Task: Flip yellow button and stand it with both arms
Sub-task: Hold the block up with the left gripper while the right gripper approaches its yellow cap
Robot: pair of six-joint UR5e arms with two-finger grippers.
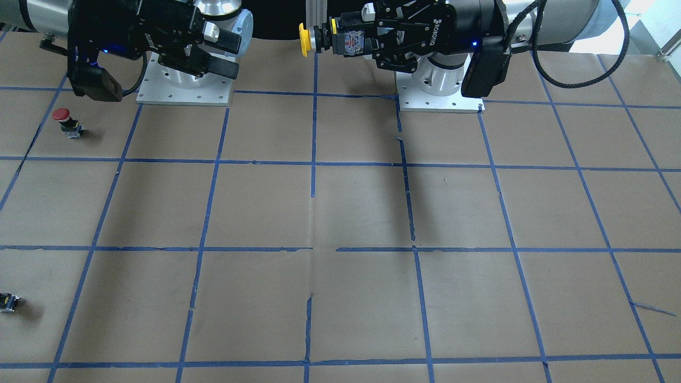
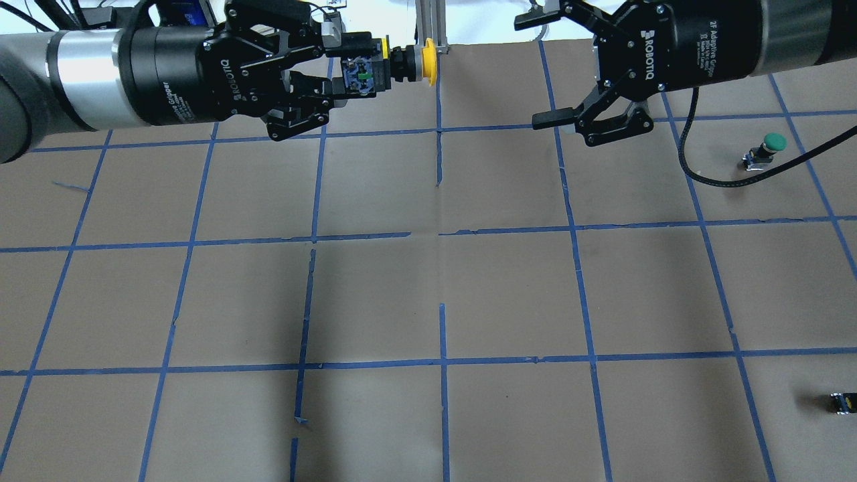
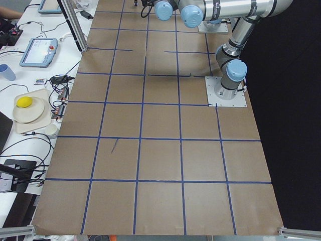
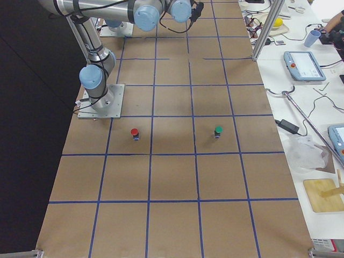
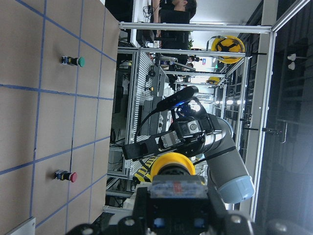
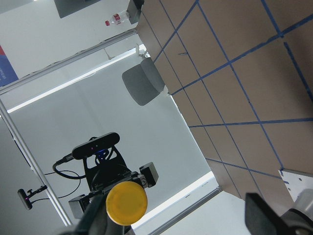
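"What is your left pincer doing?"

"My left gripper (image 2: 363, 67) is clenching the yellow button (image 2: 429, 61) by its black-and-grey body. Both fingers are pressing on it, and the round cap is sticking out past the tips."

"And the other?"

"My right gripper (image 2: 539, 72) is hanging spread wide, gripping nothing and facing the cap across a gap. The button is lying sideways in the air, high over the table, about midway between its left and right ends."

We see a brown counter (image 3: 160, 165) gridded with blue tape (image 3: 140, 136); the near arm (image 3: 234, 71) stands on it at two o'clock.
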